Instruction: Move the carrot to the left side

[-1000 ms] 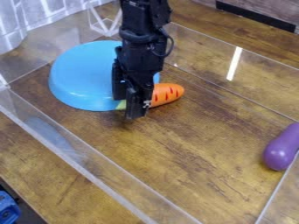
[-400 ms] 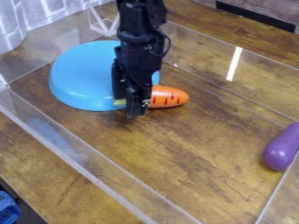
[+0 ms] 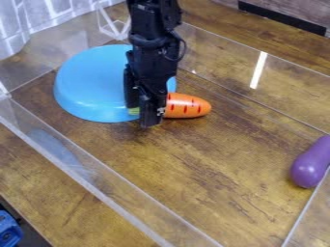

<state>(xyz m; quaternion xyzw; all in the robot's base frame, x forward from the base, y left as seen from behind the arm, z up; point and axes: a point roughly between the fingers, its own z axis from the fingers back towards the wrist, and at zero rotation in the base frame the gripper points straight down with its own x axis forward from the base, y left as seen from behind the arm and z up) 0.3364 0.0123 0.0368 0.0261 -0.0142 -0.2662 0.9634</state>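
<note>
Orange and dark-grooved, a toy carrot point(image 3: 188, 106) lies on a wooden counter point(image 3: 180, 174) above the center of the frame, its rounded thick end pointing right and its long axis running nearly level across the picture. Its leafy tip, a sliver of yellow-green, points left, beside the rim of a blue plate point(image 3: 88, 85) at upper left. A black robotic end effector point(image 3: 145, 116) reaches down from the top of the frame, its fingertips overlapping the carrot's left portion in the view; whether they are spread or closed, or grip the toy, cannot be told from this angle. A purple eggplant-like toy point(image 3: 311, 162) lies at the right edge, well apart from the carrot, while a blue object point(image 3: 10, 230) shows partly at lower left.
</note>
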